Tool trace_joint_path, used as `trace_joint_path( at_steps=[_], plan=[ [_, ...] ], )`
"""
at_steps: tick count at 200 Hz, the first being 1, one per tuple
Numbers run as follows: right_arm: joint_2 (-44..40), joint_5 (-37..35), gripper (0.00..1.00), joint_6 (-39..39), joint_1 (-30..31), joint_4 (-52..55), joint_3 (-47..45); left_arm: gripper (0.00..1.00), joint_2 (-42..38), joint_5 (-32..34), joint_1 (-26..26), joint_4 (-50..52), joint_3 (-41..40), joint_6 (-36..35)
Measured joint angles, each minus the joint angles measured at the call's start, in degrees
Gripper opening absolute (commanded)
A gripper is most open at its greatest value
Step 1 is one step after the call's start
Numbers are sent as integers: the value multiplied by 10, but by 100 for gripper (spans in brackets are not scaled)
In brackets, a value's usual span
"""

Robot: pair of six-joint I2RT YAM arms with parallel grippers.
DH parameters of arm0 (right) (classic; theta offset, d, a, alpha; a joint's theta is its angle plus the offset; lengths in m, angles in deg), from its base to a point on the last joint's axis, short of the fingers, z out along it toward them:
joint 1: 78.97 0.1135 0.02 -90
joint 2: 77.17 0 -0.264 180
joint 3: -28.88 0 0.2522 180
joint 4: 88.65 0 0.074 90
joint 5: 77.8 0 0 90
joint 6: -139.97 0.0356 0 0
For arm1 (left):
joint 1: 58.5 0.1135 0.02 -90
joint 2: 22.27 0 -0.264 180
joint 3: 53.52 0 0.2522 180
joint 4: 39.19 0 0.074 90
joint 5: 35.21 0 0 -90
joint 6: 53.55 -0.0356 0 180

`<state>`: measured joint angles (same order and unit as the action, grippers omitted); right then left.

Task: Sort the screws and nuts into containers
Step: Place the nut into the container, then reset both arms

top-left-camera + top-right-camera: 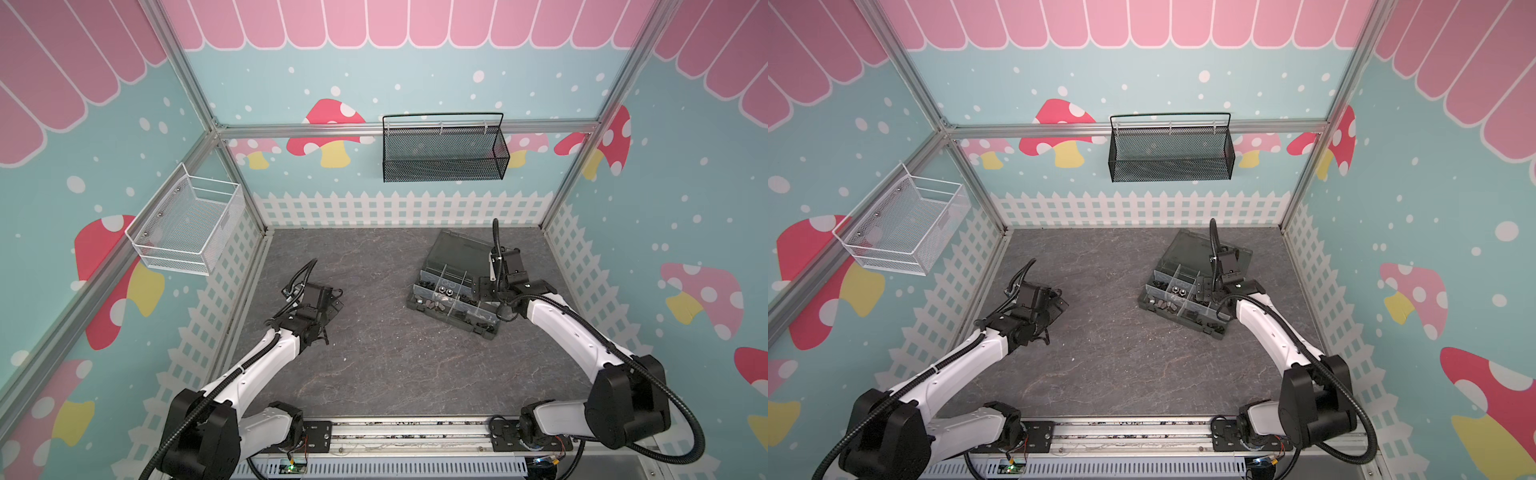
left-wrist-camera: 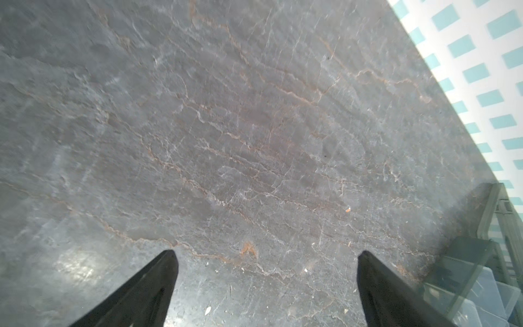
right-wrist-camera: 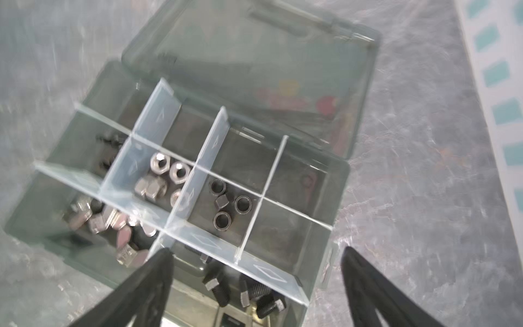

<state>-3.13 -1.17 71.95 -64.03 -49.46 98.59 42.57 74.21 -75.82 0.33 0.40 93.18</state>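
The nuts and screws looked hard, light and slick, probably best pinched across flats or shank. Those visible lay in the organizer box on the bench: silver nuts in one cell, black nuts beside it, black screws under the right hand, which hung wide and empty. The left hand, wide too, held nothing.

No legible text — none anywhere
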Motion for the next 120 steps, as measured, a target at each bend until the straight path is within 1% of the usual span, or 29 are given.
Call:
trace_joint_path(
  at_steps=[34,56,80,120],
  plan=[
    [-72,-52,97,12,-3,-38,-45,100,-51,42,0,1,-1,-41],
    [-113,-83,97,12,-6,-75,-92,100,-96,71,0,-16,-17,-76],
    [-160,-108,97,3,-7,-129,-159,100,-160,98,0,-60,-67,-123],
    [-244,-133,97,-34,-7,-245,-279,100,-262,125,0,-167,-168,-227]
  ],
)
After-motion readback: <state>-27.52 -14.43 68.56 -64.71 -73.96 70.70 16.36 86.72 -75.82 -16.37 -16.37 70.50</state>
